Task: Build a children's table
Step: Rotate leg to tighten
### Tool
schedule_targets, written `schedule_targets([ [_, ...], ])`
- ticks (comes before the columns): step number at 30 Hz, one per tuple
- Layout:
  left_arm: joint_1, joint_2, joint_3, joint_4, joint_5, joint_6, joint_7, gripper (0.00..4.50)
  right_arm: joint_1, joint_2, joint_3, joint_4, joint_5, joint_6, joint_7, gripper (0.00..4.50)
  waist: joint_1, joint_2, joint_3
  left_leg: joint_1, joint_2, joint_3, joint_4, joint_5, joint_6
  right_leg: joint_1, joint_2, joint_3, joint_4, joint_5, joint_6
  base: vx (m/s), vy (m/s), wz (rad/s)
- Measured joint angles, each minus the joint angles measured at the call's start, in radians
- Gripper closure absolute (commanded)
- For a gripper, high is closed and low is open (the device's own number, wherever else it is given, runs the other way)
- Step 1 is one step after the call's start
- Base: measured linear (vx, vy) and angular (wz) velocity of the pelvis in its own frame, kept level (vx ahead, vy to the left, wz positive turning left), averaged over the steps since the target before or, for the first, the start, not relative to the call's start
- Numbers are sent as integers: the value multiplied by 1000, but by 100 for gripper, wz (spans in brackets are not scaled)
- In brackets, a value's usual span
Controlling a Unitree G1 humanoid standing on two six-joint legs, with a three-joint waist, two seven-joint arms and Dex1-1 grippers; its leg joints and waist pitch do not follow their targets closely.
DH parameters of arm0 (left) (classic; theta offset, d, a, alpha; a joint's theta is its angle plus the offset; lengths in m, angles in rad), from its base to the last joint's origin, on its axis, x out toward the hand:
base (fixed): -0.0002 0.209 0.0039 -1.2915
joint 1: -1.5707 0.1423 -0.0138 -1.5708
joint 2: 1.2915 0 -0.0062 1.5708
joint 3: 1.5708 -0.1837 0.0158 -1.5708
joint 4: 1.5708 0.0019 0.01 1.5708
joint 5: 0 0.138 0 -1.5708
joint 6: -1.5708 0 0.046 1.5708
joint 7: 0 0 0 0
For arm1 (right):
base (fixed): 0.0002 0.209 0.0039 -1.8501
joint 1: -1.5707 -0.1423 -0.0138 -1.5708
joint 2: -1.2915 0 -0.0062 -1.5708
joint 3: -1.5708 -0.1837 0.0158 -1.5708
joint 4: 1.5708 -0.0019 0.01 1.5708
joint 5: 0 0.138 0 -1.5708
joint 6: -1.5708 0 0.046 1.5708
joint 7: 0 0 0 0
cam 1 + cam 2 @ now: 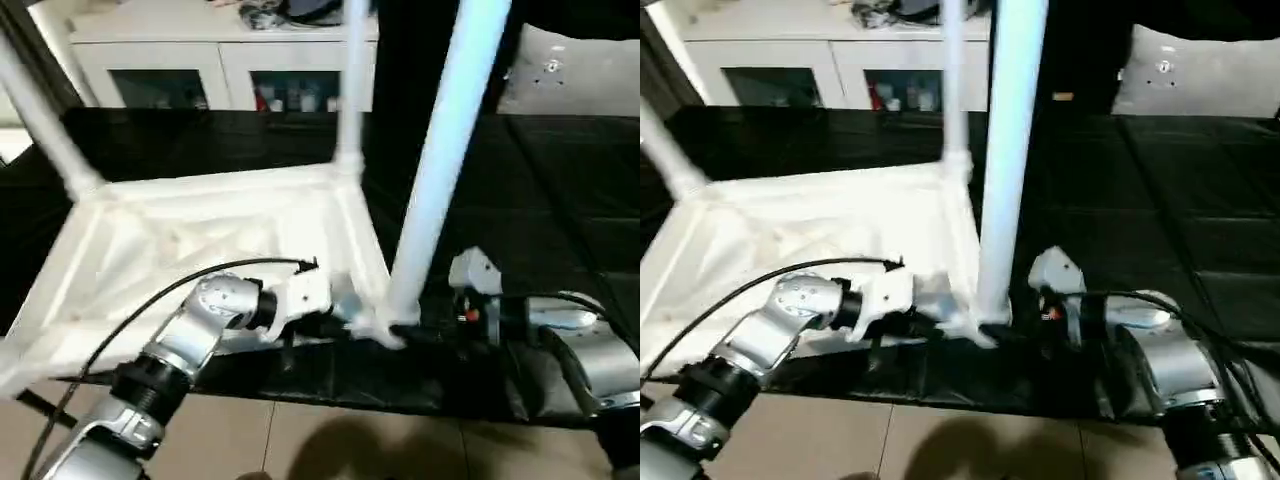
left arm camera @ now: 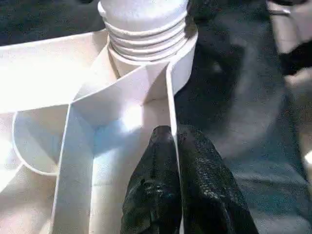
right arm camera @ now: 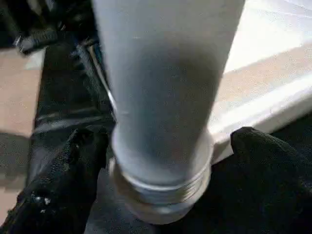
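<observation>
From the head views, the table top (image 1: 200, 235) lies upside down on the black desk (image 1: 560, 200), ribbed underside up so the corner sockets face the legs. Three legs stand in it: one at the far left corner (image 1: 40, 120), one at the far right corner (image 1: 350, 90), and the near leg (image 1: 445, 160) at the top's near right corner, closest to the robot. The left gripper (image 1: 335, 310) reaches in over the top's near edge beside that corner, probably to steady the top. The right gripper (image 1: 440, 330) sits on the other side of the near leg's foot.

In the left wrist view, the left gripper's black fingers (image 2: 165, 190) are closed on the outer rim of the top, one on each side, just short of the near leg's threaded end (image 2: 146, 34) in its socket.

In the right wrist view, the right jaws stand wide apart, one finger (image 3: 63, 180) on each side of the near leg (image 3: 165, 87), not clamping it; threads showing above the socket suggest it needs more turning.
</observation>
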Motion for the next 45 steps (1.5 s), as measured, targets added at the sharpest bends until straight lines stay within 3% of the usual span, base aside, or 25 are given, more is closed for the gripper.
schedule_targets([
  [3,-1,16,-10,6,-9,-34,-46,450,-9,-4,23,5,-2,-29,50,6,5,0,0,0,0,0,1,0,0,0,0,0,0,0,0,0,0,0],
  [4,-4,22,-16,9,-10,-47,-62,450,-12,-6,33,7,-1,-34,69,35,7,0,0,0,0,0,1,0,0,0,0,0,0,0,0,0,0,0],
  [7,-12,34,-28,11,-11,-66,-94,450,-23,-9,54,9,8,-36,119,48,14,0,0,0,0,0,1,0,0,0,0,0,1,0,0,0,0,0],
  [9,-13,37,-29,11,-12,-71,-104,450,-25,-9,60,9,8,-39,130,86,18,0,0,0,0,0,1,0,0,0,0,0,1,0,0,0,0,0],
  [17,-16,44,-34,20,-12,-89,-128,450,-26,-8,85,9,18,-55,165,134,18,-1,0,0,1,0,1,0,0,0,0,0,1,1,-1,0,0,0],
  [19,-16,44,-35,20,-13,-89,-129,450,-25,-8,85,9,19,-54,168,165,18,-1,0,0,1,0,1,0,0,0,0,0,1,1,0,0,0,0],
  [24,-16,45,-33,20,-20,-83,-130,450,-20,-7,84,9,26,-50,168,175,19,-1,0,0,1,0,1,0,0,0,0,0,1,1,0,0,0,0],
  [29,1,39,-8,-13,-29,4,-108,450,6,29,59,-10,41,8,103,181,14,-1,0,1,1,1,1,0,0,0,0,0,2,1,0,0,0,0],
  [31,22,29,21,-41,-28,96,-46,450,6,80,38,-22,35,82,-3,182,-3,-1,0,4,2,2,1,1,-1,1,0,0,2,2,1,0,0,0],
  [39,38,-96,74,-103,51,314,244,450,-34,304,-50,22,-62,193,-461,183,-92,-5,1,9,1,3,2,1,-1,3,0,0,-2,1,2,0,0,0],
  [42,22,-189,83,-88,100,371,391,450,-74,399,-85,75,-108,202,-666,183,-97,-6,1,9,1,2,2,1,-1,3,0,-1,-2,1,2,0,0,0],
  [44,17,-230,83,-77,104,389,443,450,-77,410,-94,87,-116,185,-715,183,-91,-6,0,9,0,2,2,1,-1,4,0,-1,-2,1,2,0,0,0],
  [45,15,-240,82,-76,105,395,458,450,-77,419,-106,90,-116,184,-728,148,-91,-6,0,9,0,1,2,1,-1,4,0,-1,-2,1,2,0,0,0],
])
